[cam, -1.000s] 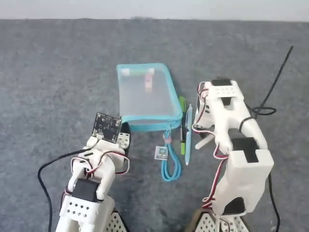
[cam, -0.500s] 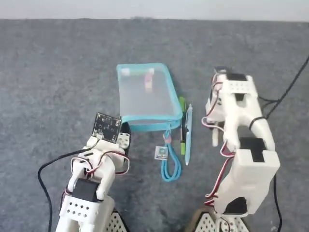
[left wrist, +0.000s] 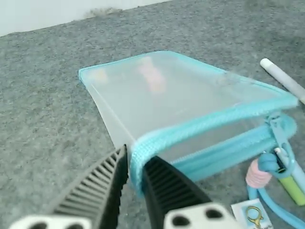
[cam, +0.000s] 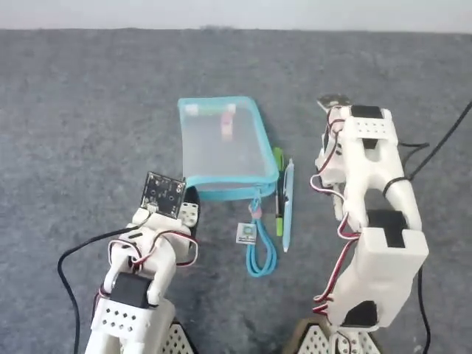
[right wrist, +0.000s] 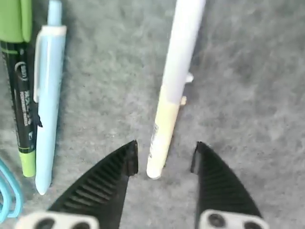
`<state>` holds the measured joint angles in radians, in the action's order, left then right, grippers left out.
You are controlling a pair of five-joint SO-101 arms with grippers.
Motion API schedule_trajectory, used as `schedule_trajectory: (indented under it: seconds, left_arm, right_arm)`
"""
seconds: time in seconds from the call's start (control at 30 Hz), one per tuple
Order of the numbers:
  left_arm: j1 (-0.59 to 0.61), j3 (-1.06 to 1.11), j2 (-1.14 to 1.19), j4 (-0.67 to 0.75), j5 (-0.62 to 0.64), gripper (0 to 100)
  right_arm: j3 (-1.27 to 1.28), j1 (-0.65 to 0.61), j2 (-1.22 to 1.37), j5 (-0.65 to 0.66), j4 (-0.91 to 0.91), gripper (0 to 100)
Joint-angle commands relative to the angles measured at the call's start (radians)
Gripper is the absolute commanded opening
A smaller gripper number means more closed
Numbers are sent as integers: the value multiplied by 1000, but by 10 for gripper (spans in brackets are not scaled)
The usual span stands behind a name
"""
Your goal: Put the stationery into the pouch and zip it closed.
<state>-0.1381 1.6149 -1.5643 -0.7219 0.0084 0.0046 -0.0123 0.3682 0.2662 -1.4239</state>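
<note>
**A:** Left jaws are clamping the near-left corner of the pouch, on its teal edge. Right jaws are standing apart, straddling the white pen, which is lying right of the blue pen and green marker.

**B:** Step?

**A:** Judging it the next pickup. Next move is calling for closing on that pen, lifting it, and carrying it left to the pouch mouth.

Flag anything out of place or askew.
Nothing is damaged or spilled. The white pen lies apart from the green marker and blue pen, its tip inside the open right gripper. The left gripper pinches the pouch at its zip edge.
</note>
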Motion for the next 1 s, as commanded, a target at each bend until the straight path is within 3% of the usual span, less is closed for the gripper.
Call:
schedule_trajectory:
  seconds: [0.0,0.2,0.37,0.53,0.67,0.97]
  left_arm:
    - [6,-33,-12,20,5,13]
    - [6,-33,-12,21,5,13]
    - [6,-33,-12,20,5,13]
    - [6,-33,-12,18,5,13]
    - [8,-31,-12,18,5,13]
    - [8,-13,-12,46,11,13]
  right_arm:
    - [63,8,-113,21,28,138]
    - [376,7,-289,14,237,164]
    - [463,15,-302,-52,321,162]
    - [466,16,-236,-54,323,149]
    - [434,18,-216,-54,320,0]
    - [368,96,-375,-3,120,6]
